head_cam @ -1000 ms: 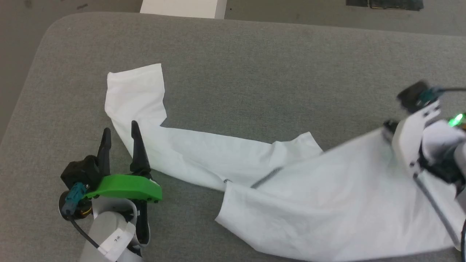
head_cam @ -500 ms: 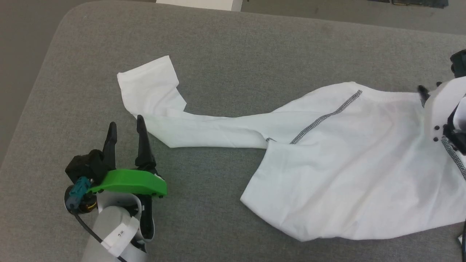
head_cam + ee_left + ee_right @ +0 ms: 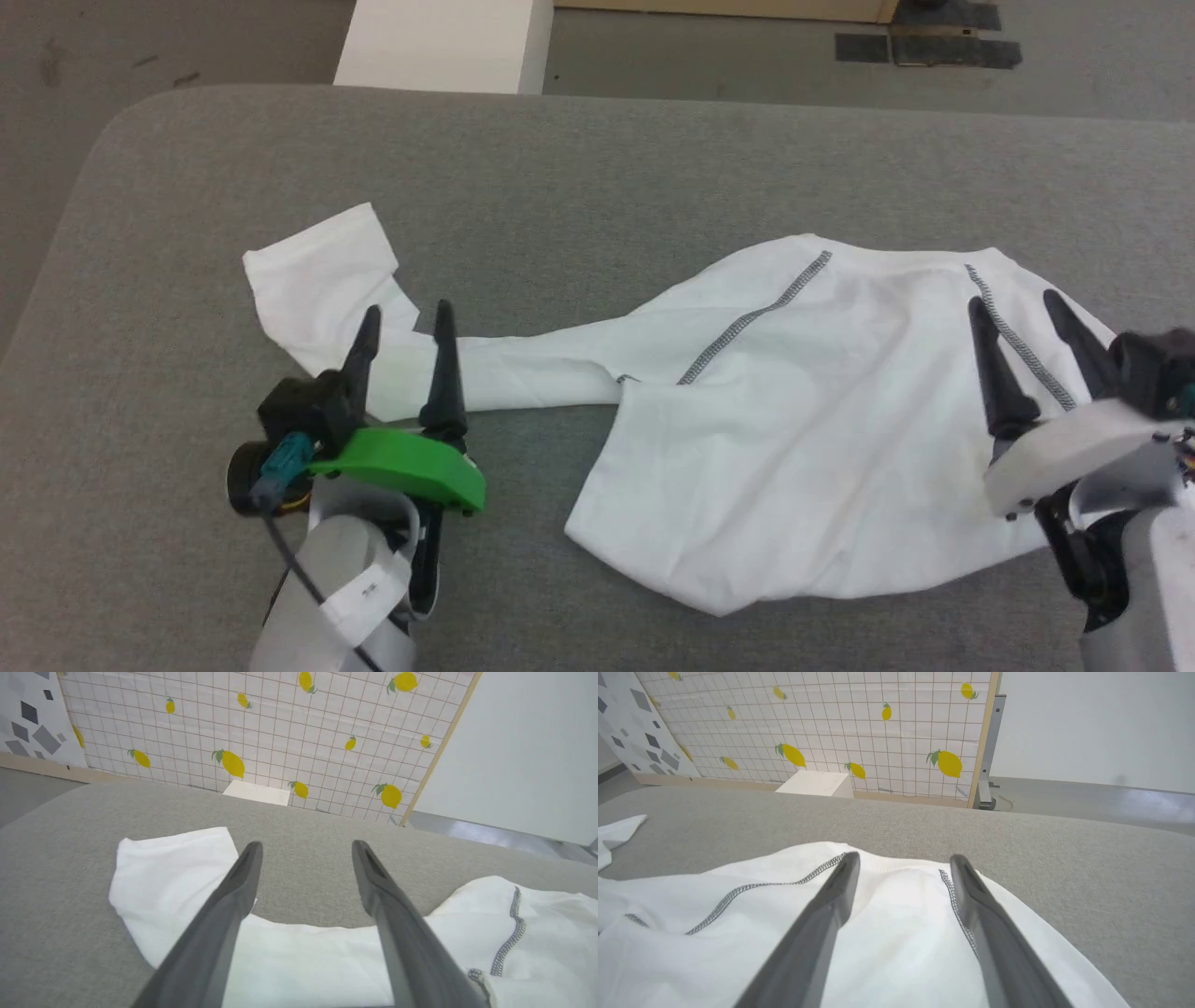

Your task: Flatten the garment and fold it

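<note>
One white garment [image 3: 822,448], twisted, across the grey worktop [image 3: 597,168]; narrow end trailing left. Left jaws wide, empty, over narrow end; right jaws wide, empty, over right end. Risk: pinching doubled layers, fixing the twist.

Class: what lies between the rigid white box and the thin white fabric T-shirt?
Between the white box and the white T-shirt, bare grey padded tabletop, per the head view.

Even, bright light; soft shadows
</note>
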You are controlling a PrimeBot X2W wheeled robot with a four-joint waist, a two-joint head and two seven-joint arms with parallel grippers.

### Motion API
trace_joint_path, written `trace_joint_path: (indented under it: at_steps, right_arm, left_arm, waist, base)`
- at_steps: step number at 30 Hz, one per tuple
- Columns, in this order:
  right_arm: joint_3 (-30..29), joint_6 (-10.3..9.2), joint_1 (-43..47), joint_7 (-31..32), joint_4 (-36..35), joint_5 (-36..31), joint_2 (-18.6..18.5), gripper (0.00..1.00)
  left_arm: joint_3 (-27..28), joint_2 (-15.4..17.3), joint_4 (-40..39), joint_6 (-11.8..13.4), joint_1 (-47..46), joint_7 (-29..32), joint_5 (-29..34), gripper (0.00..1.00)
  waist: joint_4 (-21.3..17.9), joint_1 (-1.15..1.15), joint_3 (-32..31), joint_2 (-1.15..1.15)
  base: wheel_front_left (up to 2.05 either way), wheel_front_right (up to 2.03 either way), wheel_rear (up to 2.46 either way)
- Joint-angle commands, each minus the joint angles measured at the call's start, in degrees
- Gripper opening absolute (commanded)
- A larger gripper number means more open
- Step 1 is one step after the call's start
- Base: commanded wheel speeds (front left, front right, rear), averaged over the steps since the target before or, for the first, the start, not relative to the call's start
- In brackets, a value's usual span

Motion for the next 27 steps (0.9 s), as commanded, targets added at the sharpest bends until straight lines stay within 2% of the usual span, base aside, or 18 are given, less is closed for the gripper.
trace_joint_path:
  at_steps: [1, 7, 15, 23, 27]
  right_arm:
    - [0.21, -0.09, 1.98, -1.88, -2.17, -1.41, 0.96, 1.00]
    - [2.10, -0.09, 8.60, -6.44, -8.41, -4.03, 6.00, 1.00]
    - [5.61, -0.09, 10.28, -8.09, -8.68, -4.30, 7.85, 1.00]
    - [7.36, -0.09, 9.53, -8.56, -8.56, -3.96, 8.27, 1.00]
    - [7.53, -0.09, 9.56, -8.74, -8.54, -4.40, 8.36, 1.00]
  left_arm:
    - [-1.15, -0.04, 0.86, -0.75, -2.77, 0.77, 1.31, 1.00]
    - [-7.57, -0.03, 7.63, -3.82, -12.38, 10.59, 3.26, 1.00]
    - [-13.30, 0.78, 17.06, -6.87, -22.89, 28.02, 3.26, 1.00]
    - [-16.99, 4.59, 23.39, -6.73, -28.38, 44.88, 6.25, 1.00]
    - [-18.07, 5.16, 24.33, -7.43, -28.56, 51.46, 4.73, 1.00]
  waist:
    - [-3.87, 0.00, -2.01, 0.00]
    - [-8.47, 0.00, -1.04, 0.00]
    - [-13.89, 0.00, 1.41, 0.00]
    - [-17.27, 0.00, 2.45, 0.00]
    - [-18.05, 0.00, 2.68, 0.00]
  base:
    - [0.00, 0.00, 0.00]
    - [0.00, 0.00, 0.00]
    - [0.00, 0.00, 0.00]
    - [0.00, 0.00, 0.00]
    - [0.00, 0.00, 0.00]
